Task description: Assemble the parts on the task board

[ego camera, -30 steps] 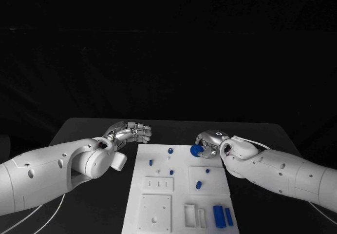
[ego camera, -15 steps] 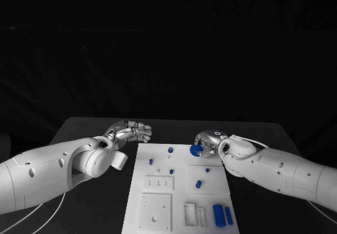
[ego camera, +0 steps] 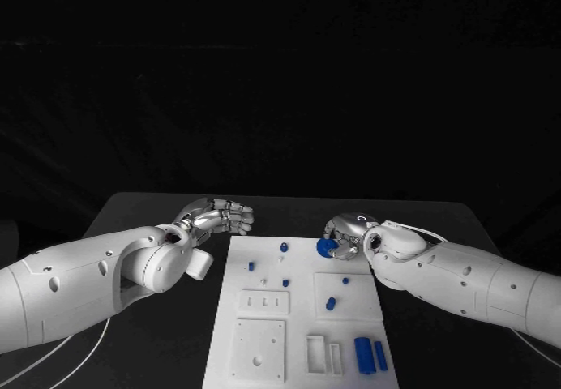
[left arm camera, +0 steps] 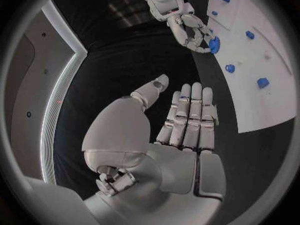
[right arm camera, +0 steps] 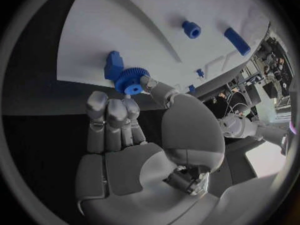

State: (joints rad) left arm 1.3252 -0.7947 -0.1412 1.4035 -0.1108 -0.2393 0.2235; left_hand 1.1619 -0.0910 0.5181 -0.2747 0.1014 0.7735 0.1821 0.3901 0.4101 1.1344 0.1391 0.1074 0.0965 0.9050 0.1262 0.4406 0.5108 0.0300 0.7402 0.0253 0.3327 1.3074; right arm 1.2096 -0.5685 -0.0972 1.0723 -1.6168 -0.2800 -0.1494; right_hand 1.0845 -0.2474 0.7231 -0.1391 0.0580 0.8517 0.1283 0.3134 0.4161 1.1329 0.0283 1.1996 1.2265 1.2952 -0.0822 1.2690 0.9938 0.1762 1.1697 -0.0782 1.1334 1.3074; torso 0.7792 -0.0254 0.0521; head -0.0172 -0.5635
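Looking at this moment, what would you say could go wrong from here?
The right hand holds the blue gear only at its fingertips near the task board far edge, so it might slip onto the black table. Small blue parts stand nearby and could be knocked. The left hand hangs off the board, holding nothing, unable to steady it.

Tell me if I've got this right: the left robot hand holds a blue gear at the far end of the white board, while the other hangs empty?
Not quite: the sides are swapped. The right robot hand holds the blue gear at the board's far end, as the right wrist view shows. The left robot hand is the empty one.
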